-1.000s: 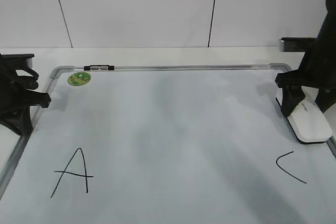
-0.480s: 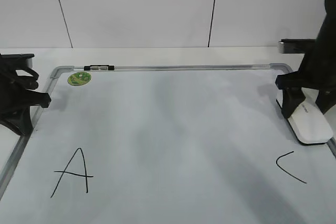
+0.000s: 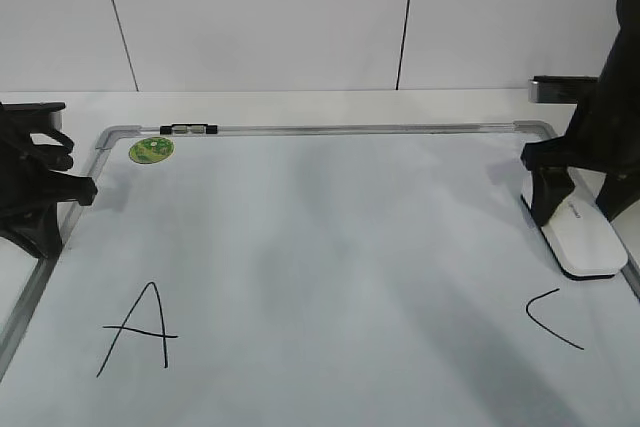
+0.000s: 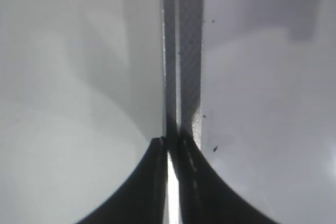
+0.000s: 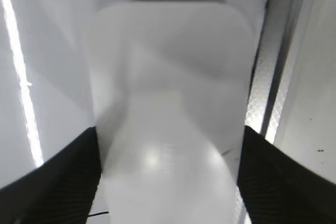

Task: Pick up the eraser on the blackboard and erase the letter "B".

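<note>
White eraser [image 3: 585, 240] flanked by the right gripper [image 5: 168, 182] at the blackboard's [image 3: 330, 247] far right edge.

No "B" shows between the "A" [image 3: 140, 330] and "C" [image 3: 553, 318], so the rubbing-out looks done, or the letter lies out of view. Right jaws straddle the eraser, black fingers [image 5: 52, 182] at both its long sides, seemingly gripping it. Left gripper [image 4: 170, 182] sits over the left frame rail, jaws nearly closed on nothing. Next, I'd judge, comes either setting the eraser down or lifting it away.
</note>
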`<action>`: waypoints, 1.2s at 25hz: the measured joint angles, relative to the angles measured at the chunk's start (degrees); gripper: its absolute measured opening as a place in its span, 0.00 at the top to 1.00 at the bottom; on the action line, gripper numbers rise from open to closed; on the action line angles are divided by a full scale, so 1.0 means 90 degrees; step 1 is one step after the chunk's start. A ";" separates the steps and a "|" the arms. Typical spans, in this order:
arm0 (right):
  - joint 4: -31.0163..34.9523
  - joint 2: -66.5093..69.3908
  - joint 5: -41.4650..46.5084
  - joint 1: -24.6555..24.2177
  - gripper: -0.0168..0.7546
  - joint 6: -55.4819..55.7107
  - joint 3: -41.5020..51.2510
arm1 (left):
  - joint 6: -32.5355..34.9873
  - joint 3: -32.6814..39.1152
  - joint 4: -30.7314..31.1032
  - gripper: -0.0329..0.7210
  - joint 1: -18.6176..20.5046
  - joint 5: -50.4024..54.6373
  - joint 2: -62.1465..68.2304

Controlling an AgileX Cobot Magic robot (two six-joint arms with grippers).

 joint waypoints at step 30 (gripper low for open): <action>-0.0077 -0.1759 0.0290 0.0000 0.21 0.0705 -0.1160 | 0.0073 0.0000 0.0168 0.57 0.0000 0.0024 -0.0012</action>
